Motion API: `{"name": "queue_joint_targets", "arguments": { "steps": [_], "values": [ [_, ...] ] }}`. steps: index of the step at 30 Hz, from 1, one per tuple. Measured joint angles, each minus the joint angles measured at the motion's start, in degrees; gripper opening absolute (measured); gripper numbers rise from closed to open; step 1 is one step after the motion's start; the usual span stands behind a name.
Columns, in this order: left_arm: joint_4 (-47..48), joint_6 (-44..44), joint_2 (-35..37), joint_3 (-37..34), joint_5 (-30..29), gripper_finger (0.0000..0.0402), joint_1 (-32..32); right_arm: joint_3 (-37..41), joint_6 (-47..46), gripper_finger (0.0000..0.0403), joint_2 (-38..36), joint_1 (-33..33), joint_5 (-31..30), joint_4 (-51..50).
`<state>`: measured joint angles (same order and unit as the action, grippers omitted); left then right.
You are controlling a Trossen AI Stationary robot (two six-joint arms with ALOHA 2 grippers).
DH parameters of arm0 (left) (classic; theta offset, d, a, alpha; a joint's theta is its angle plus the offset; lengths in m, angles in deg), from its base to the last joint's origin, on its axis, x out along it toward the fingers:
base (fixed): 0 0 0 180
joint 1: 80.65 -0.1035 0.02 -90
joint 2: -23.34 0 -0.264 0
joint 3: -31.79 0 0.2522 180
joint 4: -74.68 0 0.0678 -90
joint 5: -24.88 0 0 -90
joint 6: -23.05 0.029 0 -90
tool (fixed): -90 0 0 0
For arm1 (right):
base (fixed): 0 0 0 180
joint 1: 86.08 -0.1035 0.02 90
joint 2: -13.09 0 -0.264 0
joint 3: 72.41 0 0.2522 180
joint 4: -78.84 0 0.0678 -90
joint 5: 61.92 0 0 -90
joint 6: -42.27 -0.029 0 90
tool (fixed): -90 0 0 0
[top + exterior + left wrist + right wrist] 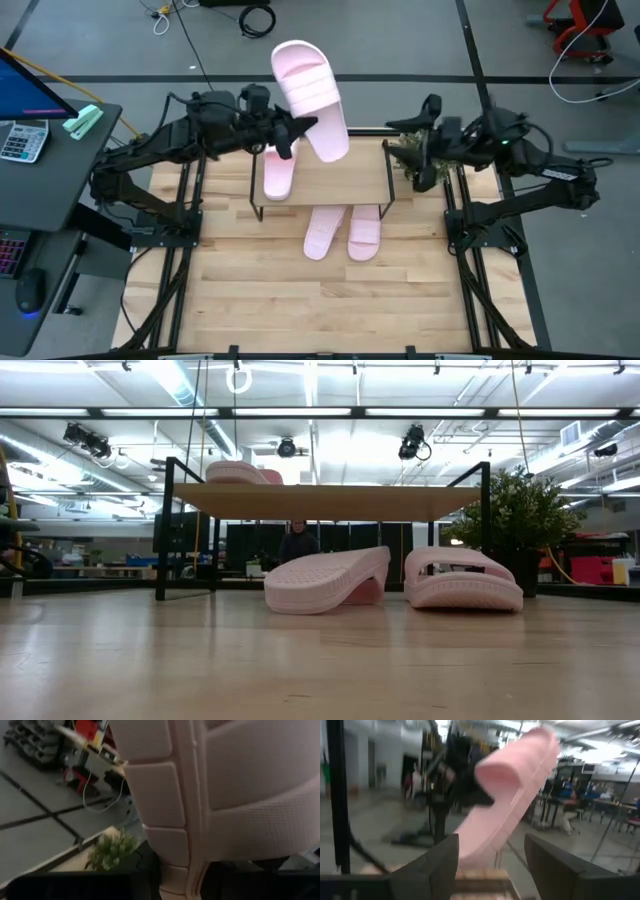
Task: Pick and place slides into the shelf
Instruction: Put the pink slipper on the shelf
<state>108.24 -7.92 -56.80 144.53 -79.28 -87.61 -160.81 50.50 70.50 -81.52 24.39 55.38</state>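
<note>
My left gripper (297, 130) is shut on a pale pink slide (310, 92), raised high over the far edge of the shelf (350, 178). That slide also shows in the right wrist view (510, 795). A second slide (278, 172) lies flat on the shelf's top board, at its left end (235, 472). Two more slides lie on the table under the shelf's near edge: one (325, 582) tilted with one end raised, the other (462, 578) flat on its sole. My right gripper (398, 148) is open and hovers at the shelf's right end, touching nothing. My left gripper holds the raised slide by its side rim (175, 877), on the heel half, pinched between the two fingers. The fingers come about level from the table's left, across the slide's length. The slide is lifted clear of the shelf and tilted, its strap end (300, 70) toward the far side.
A small green plant (410, 160) stands by the shelf's right end, under my right gripper, and also shows in the low view (520, 515). The tabletop (300, 300) near of the shelf is bare wood. A desk with a keyboard and calculator (22, 140) stands left of the table.
</note>
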Motion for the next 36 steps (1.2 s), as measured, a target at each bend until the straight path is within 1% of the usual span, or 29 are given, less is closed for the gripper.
{"name": "queue_joint_targets", "arguments": {
  "steps": [4,6,9,11,16,19,23,27,31,36],
  "values": [
    [6.9,-1.7,0.0,0.0,0.0,0.0089,0.0,0.0,3.4,0.0229,1.3,0.0,-0.1,-3.4],
    [9.4,-3.1,-0.1,0.0,0.0,0.0086,0.0,0.0,6.3,0.0227,2.3,0.0,-0.3,-3.5],
    [11.1,-4.7,-0.1,0.0,0.1,0.0087,0.0,0.0,12.1,0.0226,3.7,0.0,-1.1,-2.3],
    [12.2,-6.1,-0.1,0.0,0.1,0.0092,0.0,0.0,17.4,0.0226,4.5,-0.7,-2.7,-0.4],
    [13.6,-9.0,-1.0,0.0,0.1,0.0087,0.0,0.0,33.3,0.0228,7.4,-3.8,-10.0,5.2],
    [13.3,-10.6,-2.1,0.0,0.2,0.0086,0.0,0.0,42.5,0.0229,9.3,-5.7,-15.4,10.1],
    [13.2,-12.0,-4.0,0.0,0.5,0.009,0.0,0.0,53.0,0.0229,12.5,-7.1,-20.7,17.4],
    [11.5,-12.3,-5.6,0.0,1.3,0.0092,0.0,0.0,58.0,0.0229,15.3,-7.0,-21.6,21.3],
    [9.5,-12.3,-6.3,0.0,1.9,0.0085,-0.2,0.0,60.4,0.0229,18.0,-6.8,-22.5,20.9],
    [9.3,-12.3,-6.3,0.0,2.9,0.0091,-0.7,0.0,66.3,0.0229,20.3,-6.6,-26.9,22.5]
  ]
}}
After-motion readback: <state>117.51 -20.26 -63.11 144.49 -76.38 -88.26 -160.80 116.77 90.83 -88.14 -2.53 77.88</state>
